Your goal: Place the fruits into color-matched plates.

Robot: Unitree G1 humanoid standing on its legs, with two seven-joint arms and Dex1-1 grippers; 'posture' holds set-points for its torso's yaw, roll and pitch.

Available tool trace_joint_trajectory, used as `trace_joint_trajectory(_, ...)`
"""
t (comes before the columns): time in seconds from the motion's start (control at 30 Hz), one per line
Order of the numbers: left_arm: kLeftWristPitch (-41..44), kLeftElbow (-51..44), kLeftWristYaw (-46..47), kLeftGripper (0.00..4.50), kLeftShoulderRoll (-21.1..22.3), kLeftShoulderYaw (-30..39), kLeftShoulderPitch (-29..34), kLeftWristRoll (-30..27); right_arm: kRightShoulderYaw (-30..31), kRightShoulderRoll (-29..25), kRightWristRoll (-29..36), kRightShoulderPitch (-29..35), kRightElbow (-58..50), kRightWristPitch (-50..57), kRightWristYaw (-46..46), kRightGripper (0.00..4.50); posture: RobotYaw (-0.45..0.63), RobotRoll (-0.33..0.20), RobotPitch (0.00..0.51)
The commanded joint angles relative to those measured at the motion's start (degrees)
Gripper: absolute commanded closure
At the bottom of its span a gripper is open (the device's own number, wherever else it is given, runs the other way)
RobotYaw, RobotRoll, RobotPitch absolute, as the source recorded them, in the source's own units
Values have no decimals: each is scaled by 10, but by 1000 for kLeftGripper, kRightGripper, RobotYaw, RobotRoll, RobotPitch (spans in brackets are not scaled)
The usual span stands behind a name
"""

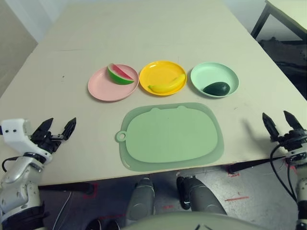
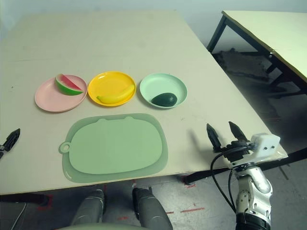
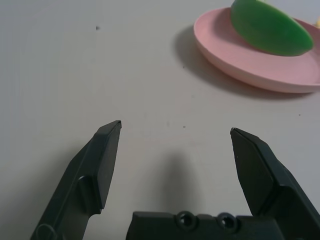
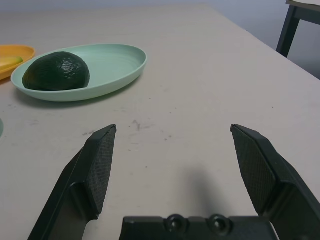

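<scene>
Head view, plates: the pink plate (image 1: 106, 86), yellow plate (image 1: 162, 76) and mint green plate (image 1: 214, 78) stand in a row across the table (image 1: 144, 33), just beyond the pale-green cutting mat (image 1: 171, 136).
Head view, fruits: the watermelon wedge (image 1: 120, 74) lies on the pink plate's right part; the banana (image 1: 167, 86) curves along the yellow plate's near rim; the avocado (image 1: 216, 88) sits at the near side of the mint green plate.
Head view, left gripper (image 1: 58, 128): near the table's left front edge, fingers spread wide, holding nothing, well apart from the pink plate.
Head view, right gripper (image 2: 223, 133): near the right front edge, fingers spread wide, empty, well apart from the mint green plate.
Left wrist view: both black fingers (image 3: 102, 162) stand wide apart over bare table; the pink plate with the wedge's green rind lies beyond them, off to one side.
Right wrist view: the fingers (image 4: 97, 167) are wide apart and empty; the avocado rests in the mint green plate beyond, with the yellow plate's edge beside it.
</scene>
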Motion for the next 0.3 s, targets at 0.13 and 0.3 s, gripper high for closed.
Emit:
trace_joint_trajectory(0.13, -7, 5, 4, 31, 7, -15, -2, 5, -7, -15, -1, -9, 35, -25, 13, 0, 54, 0, 165)
trace_joint_trajectory(0.3, -14, 3, 3, 31, 10, -38, -6, 19, -11, -18, 3, -6, 33, -22, 16, 0, 50, 0, 155)
